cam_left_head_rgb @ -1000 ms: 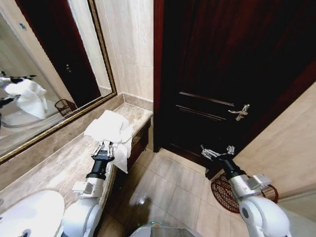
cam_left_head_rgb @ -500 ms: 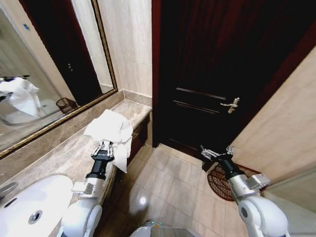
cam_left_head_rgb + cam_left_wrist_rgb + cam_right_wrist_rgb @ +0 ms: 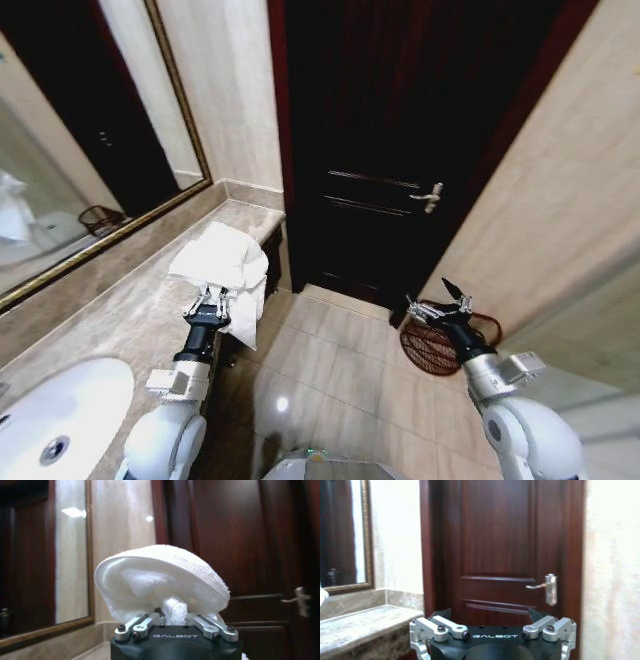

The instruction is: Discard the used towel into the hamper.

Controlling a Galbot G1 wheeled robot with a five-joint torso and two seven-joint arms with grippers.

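The towel (image 3: 226, 268) was white terry cloth, bunched into a loose rounded bundle, with one fold hanging down beside the counter edge. It was raised above the marble counter (image 3: 120, 320), pinched at a gathered twist by the left gripper (image 3: 208, 301), whose fingers were closed on it. The hamper (image 3: 432, 346) was a small round basket of dark reddish-brown wire weave with see-through sides. It stood on the tiled floor near the door's foot, well apart from the towel.
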